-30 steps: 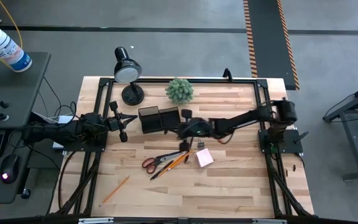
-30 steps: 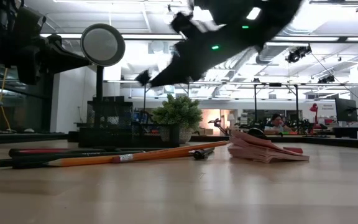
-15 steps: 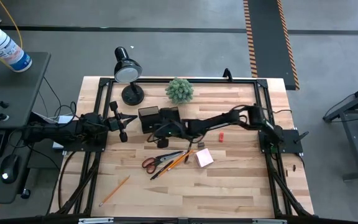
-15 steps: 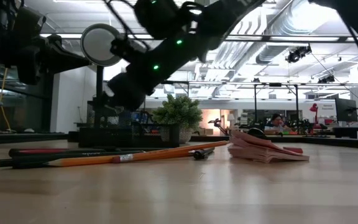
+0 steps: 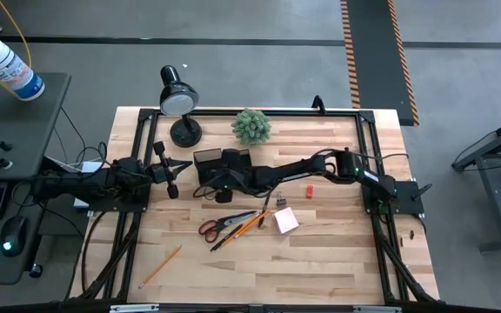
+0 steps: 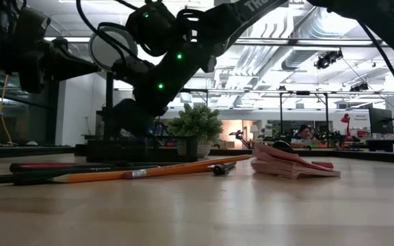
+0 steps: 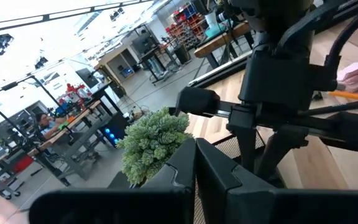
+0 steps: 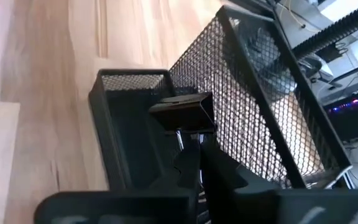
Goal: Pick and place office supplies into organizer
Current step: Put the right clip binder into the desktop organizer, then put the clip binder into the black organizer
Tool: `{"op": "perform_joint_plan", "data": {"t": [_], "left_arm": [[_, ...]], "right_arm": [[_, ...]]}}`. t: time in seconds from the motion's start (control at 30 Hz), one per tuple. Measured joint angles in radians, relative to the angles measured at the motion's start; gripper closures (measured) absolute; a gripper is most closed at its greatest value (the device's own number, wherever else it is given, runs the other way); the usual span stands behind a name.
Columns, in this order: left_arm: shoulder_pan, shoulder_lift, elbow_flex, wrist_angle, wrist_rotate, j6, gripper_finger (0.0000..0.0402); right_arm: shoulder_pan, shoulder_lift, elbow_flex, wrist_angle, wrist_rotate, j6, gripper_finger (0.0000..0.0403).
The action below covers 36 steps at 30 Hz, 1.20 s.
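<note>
High view: the right gripper (image 5: 218, 180) reaches over the organizer (image 5: 222, 165) near the worktop's far edge. The scissors (image 5: 218, 227), pencils (image 5: 247, 223), notepad (image 5: 285, 219) and one stray pencil (image 5: 161, 266) are not yet stowed.

Low view: supplies lie loose on the worktop (image 6: 252, 212).

Left wrist view: the left gripper (image 7: 194, 163) waits, fingers closed, empty.

Right wrist view: closed fingers pinch a black binder clip (image 8: 183, 113) above an organizer compartment.

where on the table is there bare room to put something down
Bare wood lies along the near edge between the lone pencil and the table's right side. Crowded: the centre around scissors, notepad, organizer and right gripper.
</note>
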Motion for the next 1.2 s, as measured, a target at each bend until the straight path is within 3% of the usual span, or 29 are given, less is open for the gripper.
{"op": "perform_joint_plan", "data": {"t": [0.3, 0.43, 0.73, 1.03, 1.2], "left_arm": [[0.0, 0.0, 0.0, 0.0, 0.0, 0.001, 0.0401], [0.0, 0.0, 0.0, 0.0, 0.0, 0.005, 0.0401], [0.0, 0.0, 0.0, 0.0, 0.001, 0.007, 0.0401], [0.0, 0.0, 0.0, 0.0, 0.007, 0.002, 0.0401], [0.0, 0.0, 0.0, 0.0, 0.007, 0.0, 0.0401]], "right_arm": [[0.002, -0.002, 0.0, -0.024, -0.005, 0.05, 0.0286], [0.006, -0.013, -0.002, -0.083, 0.014, 0.034, 0.0256], [0.026, -0.172, -0.001, -0.373, 0.001, 0.081, 0.0272], [0.026, -0.263, -0.001, -0.853, -0.004, 0.48, 0.029], [0.026, -0.265, -0.043, -0.993, 0.0, 0.662, 0.029]]}}
